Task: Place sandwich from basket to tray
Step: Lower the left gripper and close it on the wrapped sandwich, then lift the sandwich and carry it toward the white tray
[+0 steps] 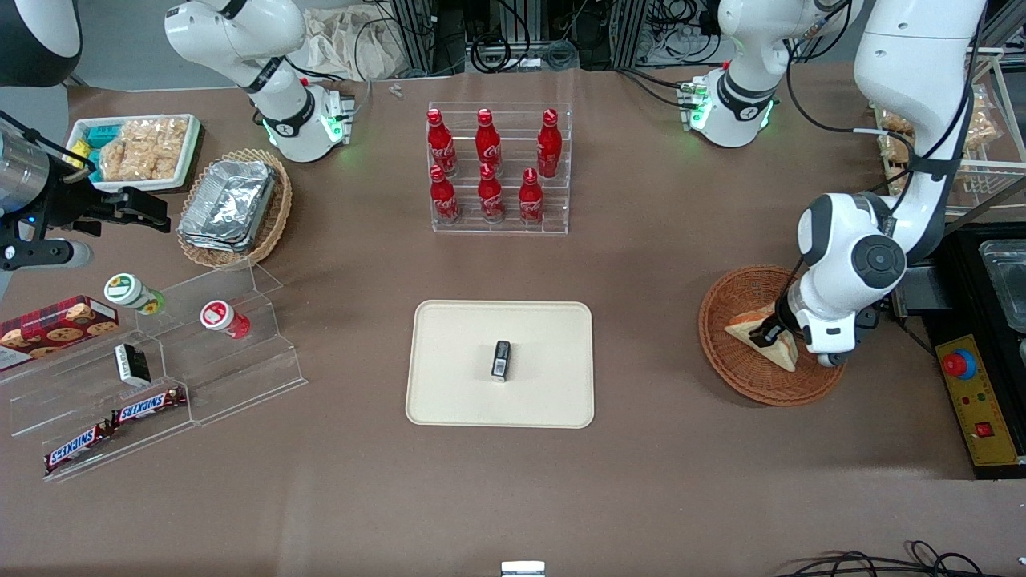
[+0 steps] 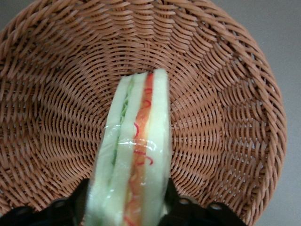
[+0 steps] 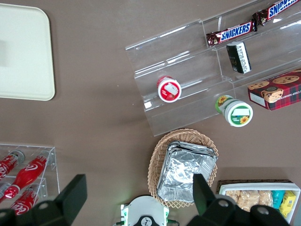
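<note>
On the tabletop (image 1: 641,481), the tray (image 1: 457,385) is carrying only a small black box (image 1: 501,359). Toward the working arm's end, the basket (image 1: 725,320) is holding the sandwich (image 2: 134,160), with the end effector (image 1: 771,332) clamping it. Lifting and carrying to the tray are remaining.

The end effector (image 1: 771,331) grips the sandwich (image 1: 761,335) in the basket (image 1: 725,353).
</note>
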Robot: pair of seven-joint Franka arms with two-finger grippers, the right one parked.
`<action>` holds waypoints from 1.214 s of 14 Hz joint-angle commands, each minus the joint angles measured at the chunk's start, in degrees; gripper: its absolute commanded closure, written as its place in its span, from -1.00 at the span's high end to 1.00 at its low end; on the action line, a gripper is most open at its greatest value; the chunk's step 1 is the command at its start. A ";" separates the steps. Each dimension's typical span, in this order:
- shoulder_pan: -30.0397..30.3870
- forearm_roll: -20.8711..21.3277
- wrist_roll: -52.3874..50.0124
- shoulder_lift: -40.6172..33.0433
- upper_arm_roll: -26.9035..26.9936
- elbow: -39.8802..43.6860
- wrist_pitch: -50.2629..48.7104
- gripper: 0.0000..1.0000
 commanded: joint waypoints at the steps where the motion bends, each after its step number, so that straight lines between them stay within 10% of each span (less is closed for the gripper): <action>1: -0.09 0.76 -1.77 -0.36 -0.02 -0.79 1.88 -1.00; 9: -2.11 -0.12 6.47 -8.02 -3.87 15.26 -27.43 -1.00; 17: -7.18 0.23 4.58 3.84 -18.92 29.70 -27.65 -1.00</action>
